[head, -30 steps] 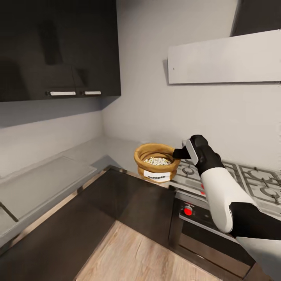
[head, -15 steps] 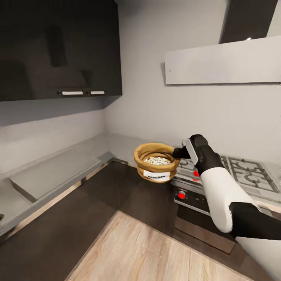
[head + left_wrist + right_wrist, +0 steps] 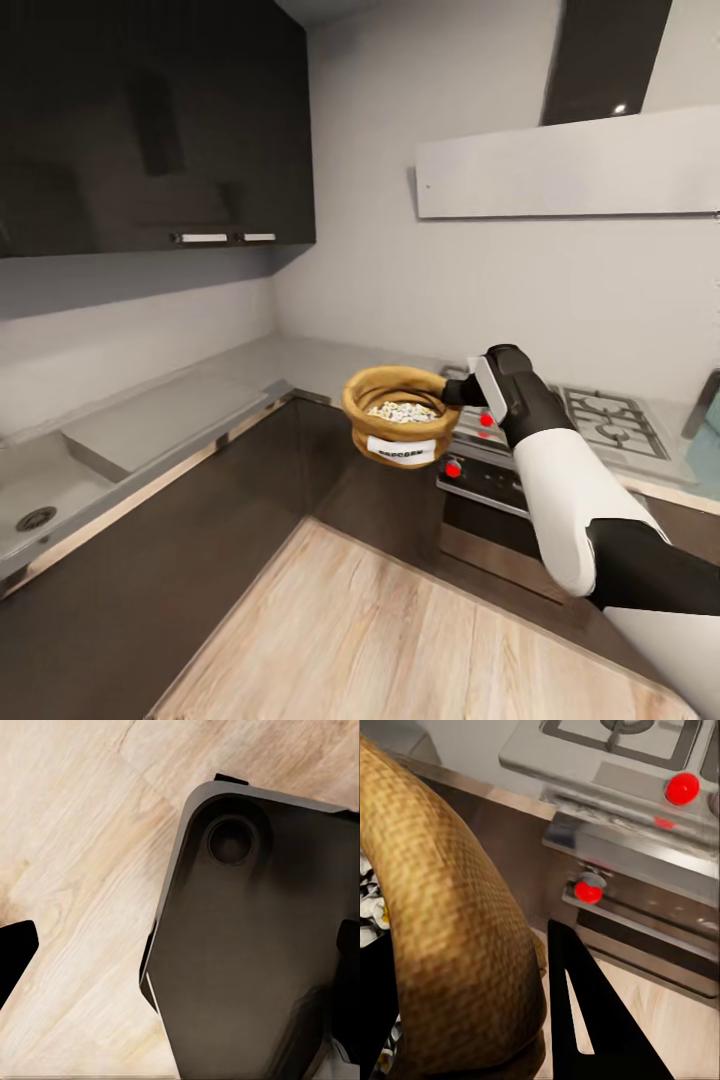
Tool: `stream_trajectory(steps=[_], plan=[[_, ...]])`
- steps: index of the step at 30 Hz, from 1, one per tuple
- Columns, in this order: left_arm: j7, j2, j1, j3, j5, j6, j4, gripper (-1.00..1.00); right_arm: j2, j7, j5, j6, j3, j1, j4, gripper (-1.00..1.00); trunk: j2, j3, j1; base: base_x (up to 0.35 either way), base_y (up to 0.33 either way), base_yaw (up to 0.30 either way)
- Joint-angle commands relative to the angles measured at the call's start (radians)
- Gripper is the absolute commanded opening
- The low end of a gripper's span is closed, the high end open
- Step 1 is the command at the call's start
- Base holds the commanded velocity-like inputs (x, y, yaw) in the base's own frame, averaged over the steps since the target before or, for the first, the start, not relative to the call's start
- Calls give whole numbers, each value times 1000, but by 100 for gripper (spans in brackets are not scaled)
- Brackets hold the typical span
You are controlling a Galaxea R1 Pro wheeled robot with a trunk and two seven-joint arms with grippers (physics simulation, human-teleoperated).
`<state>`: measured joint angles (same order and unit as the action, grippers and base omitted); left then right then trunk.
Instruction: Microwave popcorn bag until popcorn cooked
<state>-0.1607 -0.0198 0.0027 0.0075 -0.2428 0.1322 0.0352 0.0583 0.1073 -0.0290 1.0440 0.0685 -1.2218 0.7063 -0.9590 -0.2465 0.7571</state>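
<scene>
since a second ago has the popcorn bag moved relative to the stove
Yes. The popcorn bag, clamped in the right gripper, has come away from the countertop and stove; it now hangs out over the wooden floor.

I see a corner kitchen: pale grey walls [image 3: 420, 270], glossy black upper cabinets [image 3: 150, 120], a grey hood [image 3: 570, 165]. A sink [image 3: 40, 490] sits at left, a gas hob [image 3: 605, 410] with red knobs [image 3: 453, 468] at right. Dark base cabinets [image 3: 150, 560] meet a light wood floor [image 3: 380, 640].
</scene>
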Motion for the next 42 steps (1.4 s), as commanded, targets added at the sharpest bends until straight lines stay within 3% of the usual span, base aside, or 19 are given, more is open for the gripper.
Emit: stream_trajectory(steps=[1, 31, 32, 34, 42], plan=[[-2, 0, 0, 0, -5, 1, 2, 100, 3, 7, -3, 3, 3, -1, 1, -100, -1, -1, 0, -350, 0, 0], [-2, 0, 0, 0, -4, 3, 2, 100, -2, 5, -3, 3, -2, -1, 47, -100, -1, -1, 0, -350, 0, 0], [-2, 0, 0, 0, -4, 3, 2, 100, 0, 5, -3, 3, -3, -1, 107, -100, -1, -1, 0, -350, 0, 0], [-2, 0, 0, 0, -4, 3, 2, 100, 0, 5, -3, 3, -1, -1, 131, -100, -1, -1, 0, -350, 0, 0], [-2, 2, 1, 0, -6, 3, 2, 100, 1, 5, -3, 3, -1, -1, 140, -100, -1, -1, 0, -350, 0, 0]])
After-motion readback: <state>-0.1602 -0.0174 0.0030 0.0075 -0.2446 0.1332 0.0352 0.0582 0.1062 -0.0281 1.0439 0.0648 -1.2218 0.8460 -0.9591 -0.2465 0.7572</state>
